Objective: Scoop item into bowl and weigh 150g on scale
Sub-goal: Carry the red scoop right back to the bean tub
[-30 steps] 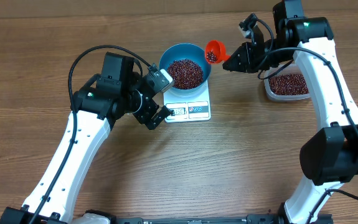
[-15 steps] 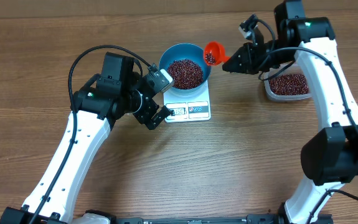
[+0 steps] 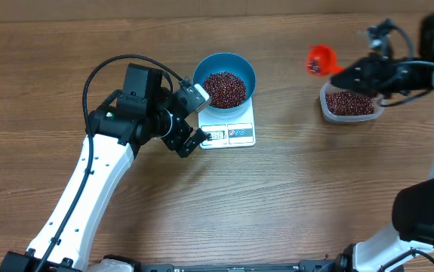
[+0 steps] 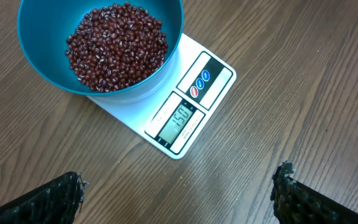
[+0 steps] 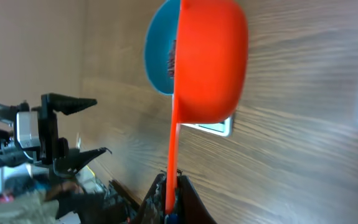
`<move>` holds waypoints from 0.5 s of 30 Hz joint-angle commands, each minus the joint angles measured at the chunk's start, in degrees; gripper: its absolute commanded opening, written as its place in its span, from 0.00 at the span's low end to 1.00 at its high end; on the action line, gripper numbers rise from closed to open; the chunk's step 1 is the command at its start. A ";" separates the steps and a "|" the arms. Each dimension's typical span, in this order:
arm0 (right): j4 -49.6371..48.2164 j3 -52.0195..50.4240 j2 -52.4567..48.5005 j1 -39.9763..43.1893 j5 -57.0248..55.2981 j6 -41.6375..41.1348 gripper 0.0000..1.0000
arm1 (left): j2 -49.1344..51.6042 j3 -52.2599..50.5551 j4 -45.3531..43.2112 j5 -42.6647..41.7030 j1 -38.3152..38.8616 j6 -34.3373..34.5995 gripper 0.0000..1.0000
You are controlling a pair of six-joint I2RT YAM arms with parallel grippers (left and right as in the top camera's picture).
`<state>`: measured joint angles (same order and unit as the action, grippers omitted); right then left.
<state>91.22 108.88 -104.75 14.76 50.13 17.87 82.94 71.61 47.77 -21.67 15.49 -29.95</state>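
The table [image 3: 315, 189] is matt wood-grain, the bowl [image 3: 224, 62] smooth plastic, the scale [image 3: 239, 119] probably plastic.

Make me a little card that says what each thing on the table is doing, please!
bowl: blue, sits on the scale, holds beans
beans: red-brown heap in the bowl; more in the clear tub
scale: white, display looks like 150
scoop: orange, held by its handle, near the tub
left pincer: open, empty, beside the scale
right pincer: shut on the scoop's handle
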 commanded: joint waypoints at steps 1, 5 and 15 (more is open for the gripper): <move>1.07 1.81 1.36 4.07 -1.36 2.34 0.04 | 0.22 -0.26 0.00 -0.22 -0.09 0.81 1.00; 0.96 1.68 1.33 5.79 -10.19 -0.04 0.04 | 0.22 -0.26 0.00 -0.22 -0.09 0.81 1.00; -3.98 -1.79 1.33 5.51 -27.80 -10.08 0.04 | 0.22 -0.26 0.00 -0.20 -0.09 0.81 0.99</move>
<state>88.31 108.55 -104.75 20.53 29.47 11.73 82.94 71.59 47.75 -21.67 15.49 -29.95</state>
